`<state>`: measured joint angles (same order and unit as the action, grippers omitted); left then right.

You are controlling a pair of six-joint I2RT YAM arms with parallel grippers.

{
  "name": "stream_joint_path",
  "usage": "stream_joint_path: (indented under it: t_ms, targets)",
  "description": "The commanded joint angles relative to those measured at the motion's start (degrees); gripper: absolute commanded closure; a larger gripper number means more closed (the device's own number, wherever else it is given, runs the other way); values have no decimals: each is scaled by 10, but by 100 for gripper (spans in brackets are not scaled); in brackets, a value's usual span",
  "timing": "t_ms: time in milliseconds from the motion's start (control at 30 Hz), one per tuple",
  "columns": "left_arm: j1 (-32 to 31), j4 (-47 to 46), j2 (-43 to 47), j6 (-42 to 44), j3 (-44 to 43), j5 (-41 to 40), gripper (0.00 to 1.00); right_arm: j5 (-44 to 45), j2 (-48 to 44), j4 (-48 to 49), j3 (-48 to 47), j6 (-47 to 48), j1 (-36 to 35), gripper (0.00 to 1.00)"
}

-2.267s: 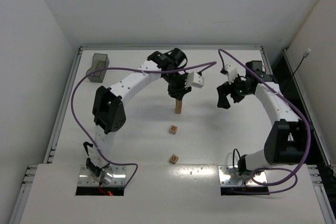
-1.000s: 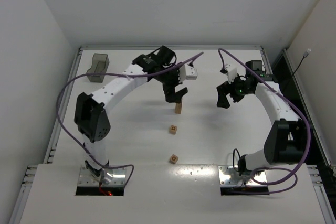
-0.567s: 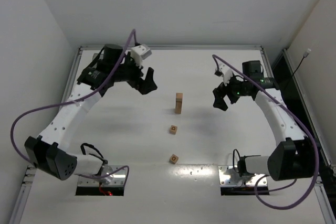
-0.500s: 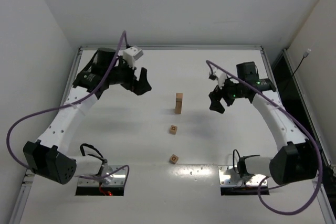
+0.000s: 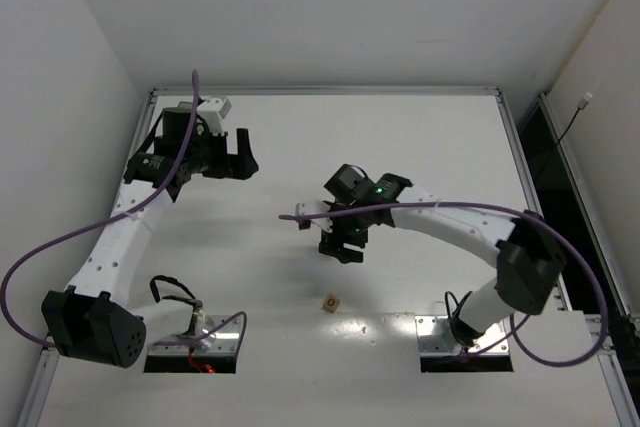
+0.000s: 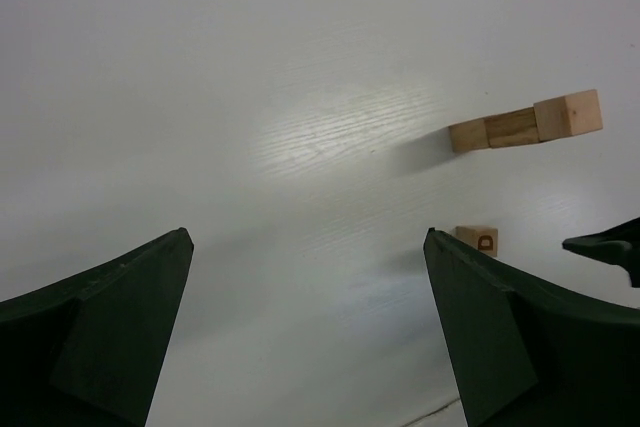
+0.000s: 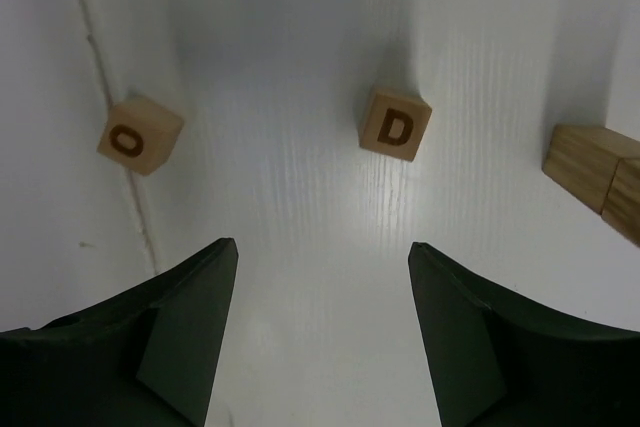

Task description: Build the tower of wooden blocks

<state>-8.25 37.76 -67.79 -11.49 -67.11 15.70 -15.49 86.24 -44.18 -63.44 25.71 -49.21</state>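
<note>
The tower [image 6: 525, 125] is a narrow column of tan wood blocks; the left wrist view shows it lengthwise, and its lower part sits at the right edge [image 7: 598, 175] of the right wrist view. In the top view my right arm hides it. A loose block marked D [image 7: 396, 128] lies close to the tower, also in the left wrist view [image 6: 478, 240]. A block marked O [image 7: 140, 135] lies nearer the front [image 5: 331, 301]. My right gripper [image 5: 340, 247] hovers over the D block, open [image 7: 320, 244] and holding nothing. My left gripper [image 5: 243, 155] is far to the left, open [image 6: 306, 232] and empty.
A thin seam [image 7: 100, 97] runs across the table beside the O block. A purple cable [image 5: 440, 209] runs along the right arm, which reaches across the table's middle. The table's raised edge [image 5: 330, 90] runs along the back.
My left arm has pulled away from the tower to the back left. My right arm has swung from the right side to the middle, over the loose blocks, and its jaws have narrowed.
</note>
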Motion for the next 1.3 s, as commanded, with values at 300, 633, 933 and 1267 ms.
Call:
stream_joint_path:
  t_ms: [300,633,933,1267]
  targets:
    - [10,-22,20,-2,8,-38,0,137,182,38,-131,-153,-18,33]
    - [10,-39,3,-7,8,-27,0,154,222,38,-136,-167,-29,39]
    - [10,-44,-9,-13,8,-16,0,136,245,38,-136,-161,-40,41]
    - [10,-50,-14,-13,8,-16,0,131,256,38,-136,-161,-45,48]
